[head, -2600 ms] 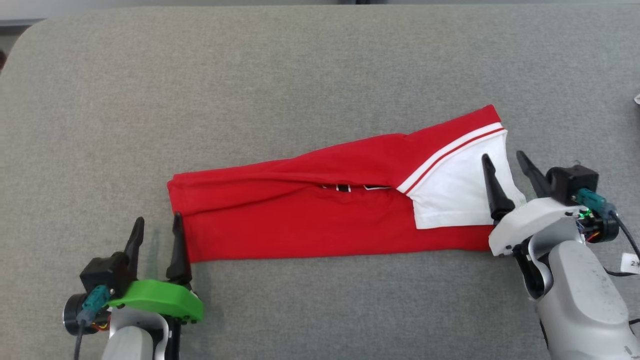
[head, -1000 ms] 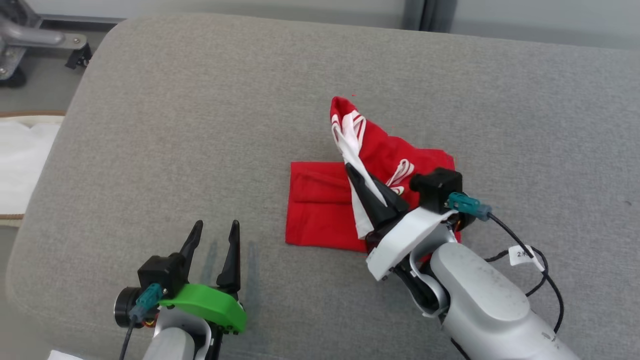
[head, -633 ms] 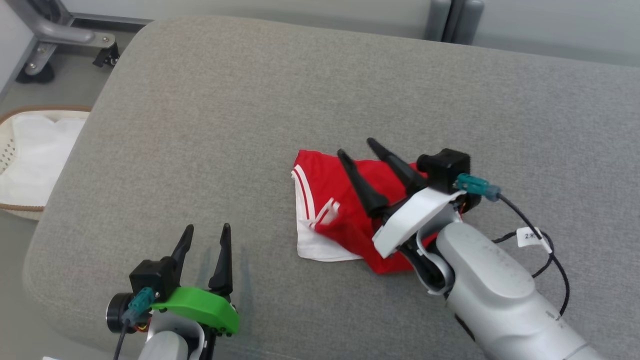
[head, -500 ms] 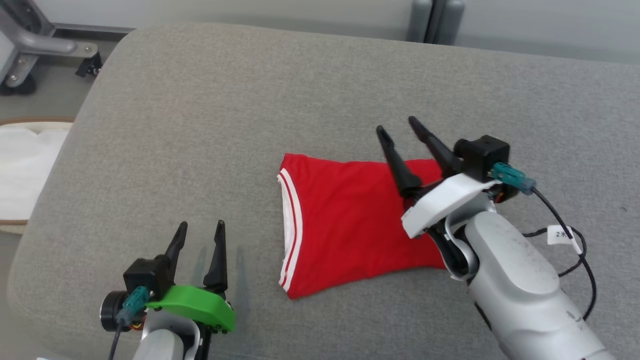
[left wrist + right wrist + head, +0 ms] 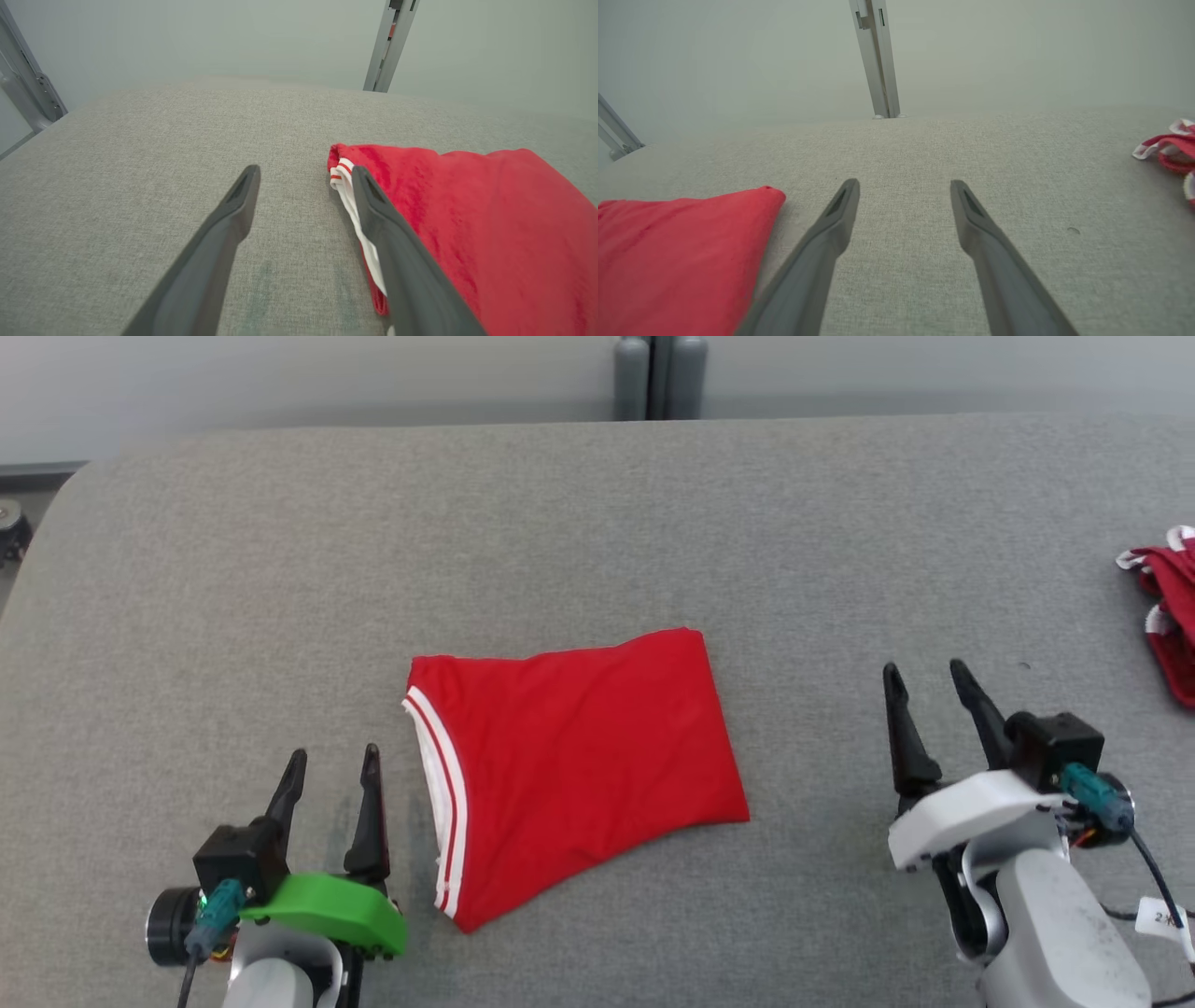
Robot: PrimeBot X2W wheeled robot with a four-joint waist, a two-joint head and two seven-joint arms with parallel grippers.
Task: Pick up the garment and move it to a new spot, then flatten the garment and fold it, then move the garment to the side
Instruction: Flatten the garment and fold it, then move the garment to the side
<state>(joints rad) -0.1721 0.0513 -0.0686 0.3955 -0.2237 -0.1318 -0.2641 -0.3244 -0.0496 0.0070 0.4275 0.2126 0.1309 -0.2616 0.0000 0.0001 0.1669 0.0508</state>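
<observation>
Folded red garment (image 5: pixel 574 761) lies flat, its striped edge just right of the nearer left gripper (image 5: pixel 334 752); right gripper (image 5: pixel 923 666) well apart, both spread and empty.

left pincer (image 5: pixel 335 751): black, green mount (image 5: pixel 322 910) | right pincer (image 5: pixel 923 665): black, white mount (image 5: pixel 962 807), teal plug (image 5: pixel 1088 789)

The right gripper (image 5: pixel 923 665) has let go of the garment (image 5: pixel 579 756), now folded in half, and drawn back, jaws apart, well clear of its right edge.
</observation>
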